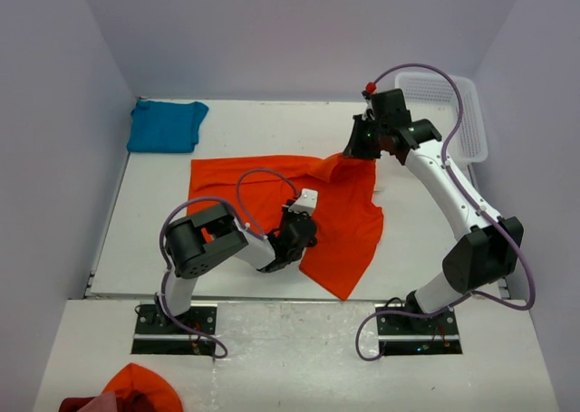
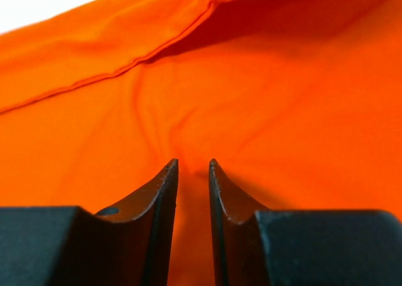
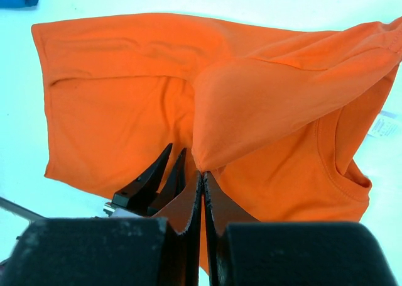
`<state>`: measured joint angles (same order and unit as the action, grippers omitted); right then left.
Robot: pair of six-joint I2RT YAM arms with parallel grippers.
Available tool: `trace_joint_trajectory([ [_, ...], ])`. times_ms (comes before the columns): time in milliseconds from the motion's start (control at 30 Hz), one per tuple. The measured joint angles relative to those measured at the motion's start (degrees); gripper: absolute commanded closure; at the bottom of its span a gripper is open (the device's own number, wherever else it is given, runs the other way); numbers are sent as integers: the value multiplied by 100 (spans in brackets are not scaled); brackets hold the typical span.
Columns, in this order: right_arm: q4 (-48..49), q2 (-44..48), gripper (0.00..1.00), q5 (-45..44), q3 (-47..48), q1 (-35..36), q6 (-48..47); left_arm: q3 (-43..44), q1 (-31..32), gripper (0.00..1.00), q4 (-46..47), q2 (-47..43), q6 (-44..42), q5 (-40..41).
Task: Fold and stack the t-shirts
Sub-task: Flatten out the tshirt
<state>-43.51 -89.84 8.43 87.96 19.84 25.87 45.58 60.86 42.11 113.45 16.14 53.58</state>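
Orange t-shirt [image 1: 263,190] lies mid-table, teal t-shirt [image 1: 166,125] off in the far-left corner. Right gripper [image 3: 202,173] is clamped on a lifted fold. The left gripper [image 2: 193,165] rests on the cloth, jaws a sliver apart, can't tell if they've caught any. I'd pinch firmly before pulling across.

A robot lab cell, my white table [image 1: 236,127] boxed in by plain pale walls [image 1: 299,32], my left arm [image 1: 217,240] and right arm [image 1: 453,195] bolted to plates [image 1: 177,322] at its near edge, looping cables [image 1: 412,66], a white basket [image 1: 480,131] in the corner
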Motion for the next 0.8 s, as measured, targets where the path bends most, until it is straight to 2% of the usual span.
trace_joint_trajectory([
  [100,-4,0,100,37,0,13,0,-313,31,73,656,0,-586,-190],
  [233,-136,-28,100,39,122,72,0,-339,96,72,1093,0,-1362,-485],
  [500,-262,-352,100,227,804,133,-2,50,511,68,1311,0,-2643,-848],
  [800,-326,-520,100,461,918,153,-28,686,748,69,1703,540,-3969,-413],
])
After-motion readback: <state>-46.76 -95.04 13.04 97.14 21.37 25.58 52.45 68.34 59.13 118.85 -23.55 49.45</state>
